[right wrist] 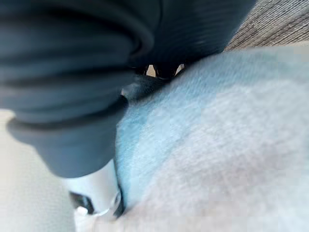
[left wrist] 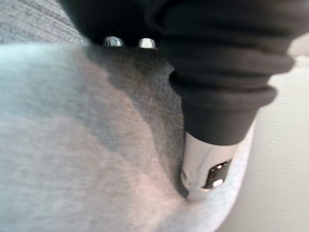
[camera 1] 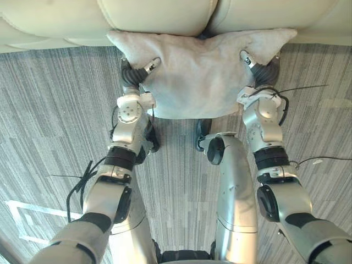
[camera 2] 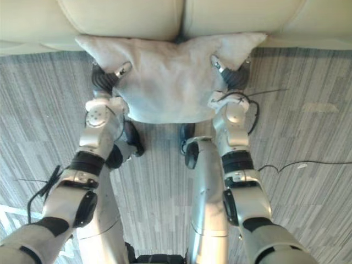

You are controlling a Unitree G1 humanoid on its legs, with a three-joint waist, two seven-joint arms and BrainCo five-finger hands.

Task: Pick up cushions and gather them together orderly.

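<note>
The left hand (camera 1: 133,74) pinches the left edge of the grey cushion (camera 1: 198,77), thumb on top. The cushion's far edge touches the front of the cream sofa (camera 1: 159,14). The right hand (camera 1: 264,69) pinches the right edge the same way.

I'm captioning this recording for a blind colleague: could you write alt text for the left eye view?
A grey cushion is held at its two sides, the left hand and the right hand each pinching an edge with the thumb on top, just in front of a cream sofa and over grey striped carpet.
</note>
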